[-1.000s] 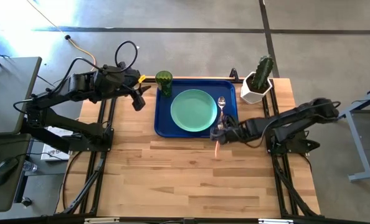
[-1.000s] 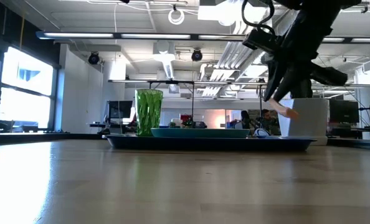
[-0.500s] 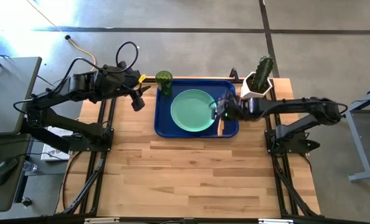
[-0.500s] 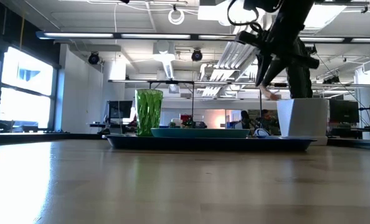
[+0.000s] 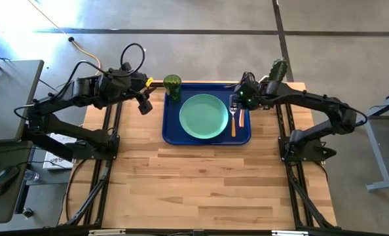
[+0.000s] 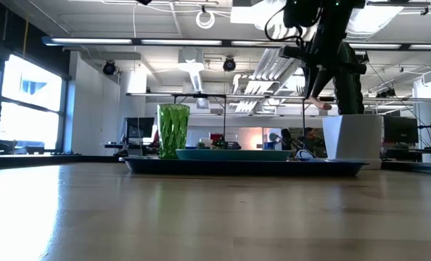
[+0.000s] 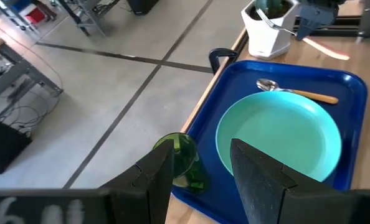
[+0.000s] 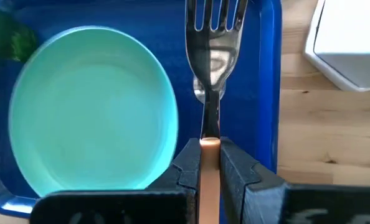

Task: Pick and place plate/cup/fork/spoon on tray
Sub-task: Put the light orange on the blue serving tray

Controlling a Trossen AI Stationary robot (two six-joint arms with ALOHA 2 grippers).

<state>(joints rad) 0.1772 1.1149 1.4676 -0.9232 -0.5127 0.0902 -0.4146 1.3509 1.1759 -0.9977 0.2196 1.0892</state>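
Observation:
The dark-blue tray (image 5: pixel 171 134) lies at the table's far middle. On it are the mint-green plate (image 5: pixel 203 117) and the spoon (image 7: pixel 294 93), which lies flat along the tray's right side. The green cup (image 5: pixel 173 85) stands at the tray's far left corner. My right gripper (image 5: pixel 245 97) is shut on the fork (image 8: pixel 213 37) above the tray's far right part, over the spoon. My left gripper (image 5: pixel 142 105) hangs open and empty just left of the tray. My right gripper pinches the fork's orange handle (image 8: pixel 208 144) between its two fingers, at the end next to the metal neck. The neck and tines (image 8: pixel 213 15) stick out past the fingertips toward the table's far edge. The fork is lifted clear of the tray, and its handle end (image 6: pixel 321 104) shows below the gripper.
A white pot with a cactus (image 5: pixel 271 88) stands just right of the tray's far right corner, close to my right gripper. Bare wooden table (image 5: pixel 207 190) spreads toward the near edge.
My right gripper has carried the fork from beside the tray's near right corner up and toward the table's far edge, and now holds it over the tray's right side above the spoon. The fork has stayed in its hold. My left arm has kept still.

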